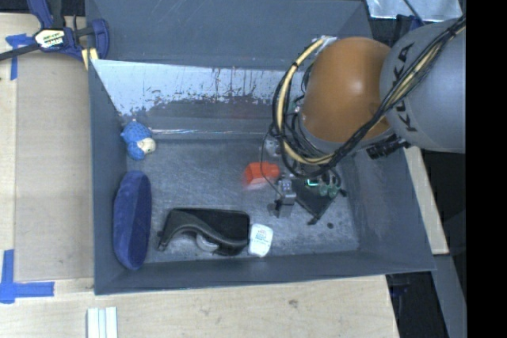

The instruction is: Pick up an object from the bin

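Claw (295, 200) just beside a small orange-red piece (257, 173) — mid-bin.

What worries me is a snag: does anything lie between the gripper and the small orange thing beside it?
Nothing visible does. The small orange thing lies right beside the gripper, toward the view's left. The black thing with a white tag lies lower in the view, off that line.

A robotics lab test rig: a grey industrial arm (432, 91) lettered KUKA, its wrist under an orange cover (348, 87) with bundled cables (287, 103), reaches into a scuffed grey metal bin (230, 20) of unrelated small things (131, 218)
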`<move>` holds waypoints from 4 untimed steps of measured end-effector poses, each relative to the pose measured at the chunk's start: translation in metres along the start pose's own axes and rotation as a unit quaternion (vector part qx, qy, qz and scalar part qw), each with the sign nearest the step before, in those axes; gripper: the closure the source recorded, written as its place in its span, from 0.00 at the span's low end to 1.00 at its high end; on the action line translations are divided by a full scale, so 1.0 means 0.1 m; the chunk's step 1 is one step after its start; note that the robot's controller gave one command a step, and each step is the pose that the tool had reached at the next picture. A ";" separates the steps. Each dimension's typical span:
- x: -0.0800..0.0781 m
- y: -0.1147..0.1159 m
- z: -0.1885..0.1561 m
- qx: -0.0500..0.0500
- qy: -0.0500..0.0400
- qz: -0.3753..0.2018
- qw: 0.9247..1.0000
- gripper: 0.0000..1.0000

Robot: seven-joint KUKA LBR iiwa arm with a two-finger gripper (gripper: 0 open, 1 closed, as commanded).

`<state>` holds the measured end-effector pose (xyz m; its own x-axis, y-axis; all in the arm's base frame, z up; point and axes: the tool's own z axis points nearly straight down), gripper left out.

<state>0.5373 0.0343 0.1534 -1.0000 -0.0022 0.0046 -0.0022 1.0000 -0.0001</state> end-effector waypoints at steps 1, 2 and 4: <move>-0.30 -0.27 0.86 0.000 -0.001 0.090 0.996 0.00; -0.32 -0.27 0.83 0.000 -0.004 0.090 0.996 1.00; -0.29 -0.48 -1.31 0.001 -0.007 -0.072 0.997 1.00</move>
<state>0.5667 -0.0135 0.2846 -0.9892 -0.1465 -0.0101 -0.1464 0.9892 -0.0016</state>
